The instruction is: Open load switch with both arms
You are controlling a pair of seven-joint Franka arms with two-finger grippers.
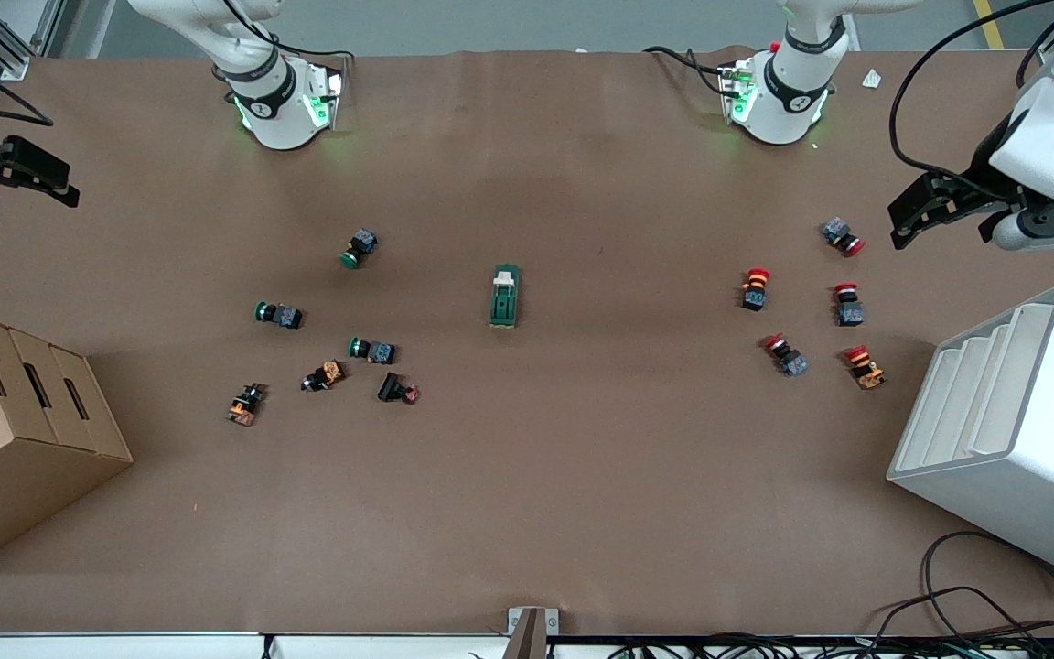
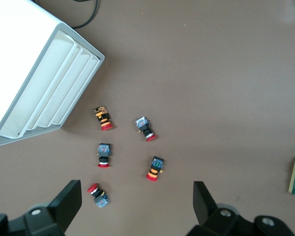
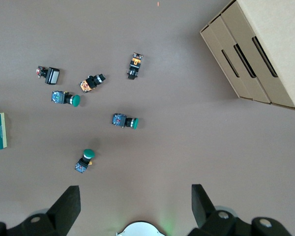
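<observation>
Load switch [image 1: 504, 297] (wrist views: edge-cropped)

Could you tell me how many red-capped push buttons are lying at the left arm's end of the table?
5. All lie between the load switch and the white rack: farthest from the camera, and in the middle, and nearest.

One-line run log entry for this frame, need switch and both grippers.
load switch: flat at table centre, no gripper on it | left gripper: open, over red buttons | right gripper: open, over table top at its own end
</observation>
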